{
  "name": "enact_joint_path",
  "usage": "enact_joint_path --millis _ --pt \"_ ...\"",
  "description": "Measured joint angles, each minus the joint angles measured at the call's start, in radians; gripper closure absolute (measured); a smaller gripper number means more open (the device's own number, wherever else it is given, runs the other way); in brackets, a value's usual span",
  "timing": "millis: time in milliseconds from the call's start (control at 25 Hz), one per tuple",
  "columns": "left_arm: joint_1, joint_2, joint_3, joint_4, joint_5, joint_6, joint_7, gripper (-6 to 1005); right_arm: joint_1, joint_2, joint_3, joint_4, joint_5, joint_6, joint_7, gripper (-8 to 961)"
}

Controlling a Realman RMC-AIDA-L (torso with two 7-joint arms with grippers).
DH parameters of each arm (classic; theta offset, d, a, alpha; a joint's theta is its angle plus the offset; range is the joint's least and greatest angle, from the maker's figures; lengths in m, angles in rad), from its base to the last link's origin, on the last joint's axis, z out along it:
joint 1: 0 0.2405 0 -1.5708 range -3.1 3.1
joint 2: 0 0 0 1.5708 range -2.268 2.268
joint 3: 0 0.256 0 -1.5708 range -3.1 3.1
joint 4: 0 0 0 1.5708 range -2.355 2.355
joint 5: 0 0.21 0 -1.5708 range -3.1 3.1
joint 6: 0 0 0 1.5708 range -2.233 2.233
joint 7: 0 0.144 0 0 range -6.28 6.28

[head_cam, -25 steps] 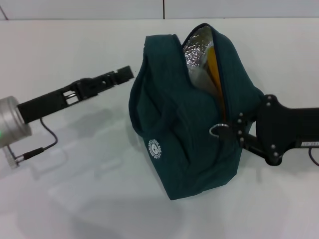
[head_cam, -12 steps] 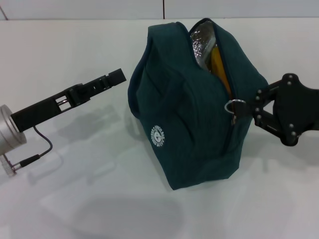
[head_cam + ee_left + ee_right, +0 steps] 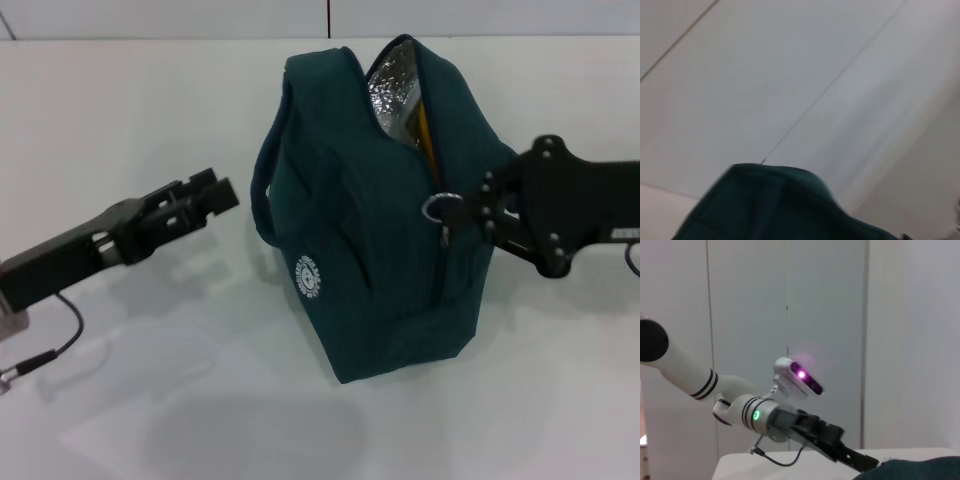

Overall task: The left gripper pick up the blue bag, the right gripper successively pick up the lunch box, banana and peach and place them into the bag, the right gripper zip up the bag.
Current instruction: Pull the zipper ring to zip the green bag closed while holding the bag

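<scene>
Beside bag [image 3: 380,250] — left pincer [image 3: 215,192], apart.

1. The bag [image 3: 375,230] stands upright in the middle of the surface [image 3: 150,120], its top opening toward the far side.
2. The left claw [image 3: 205,195] sits to the bag's left, apart from it, above the surface.
3. The right claw [image 3: 462,215] is on the bag's right, right up against the zipper ring [image 3: 438,207].
4. Something sits inside the bag's opening; cannot tell what.
</scene>
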Motion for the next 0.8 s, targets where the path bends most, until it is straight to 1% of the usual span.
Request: enact_joint_path --millis 160,360,400,560,640,720,800 --pt "0.022 -0.002 -0.001 0.002 0.000 0.042 0.068 128 0.040 -0.003 0.013 -0.012 -0.033 0.003 0.073 951" --pt "0.024 -0.007 0.004 -0.017 0.050 0.042 0.087 140 0.070 -0.010 0.021 -0.022 -0.048 0.005 0.134 951" --pt "0.022 -0.008 0.004 -0.037 0.050 0.041 0.098 142 0.072 -0.013 0.021 -0.029 -0.053 0.005 0.152 951" --pt "0.020 -0.008 0.004 -0.057 0.047 0.041 0.107 151 0.055 -0.027 0.023 -0.050 -0.062 -0.005 0.190 951" --pt "0.022 -0.009 0.007 -0.058 0.050 0.041 0.112 156 0.043 -0.031 0.030 -0.054 -0.060 -0.009 0.191 951" --pt "0.023 -0.009 0.019 -0.059 0.053 0.044 0.124 161 0.027 -0.030 0.055 -0.059 -0.056 -0.023 0.191 950" --pt "0.022 -0.011 0.047 -0.061 0.051 0.046 0.140 165 0.011 -0.025 0.095 -0.061 -0.054 -0.047 0.188 950"
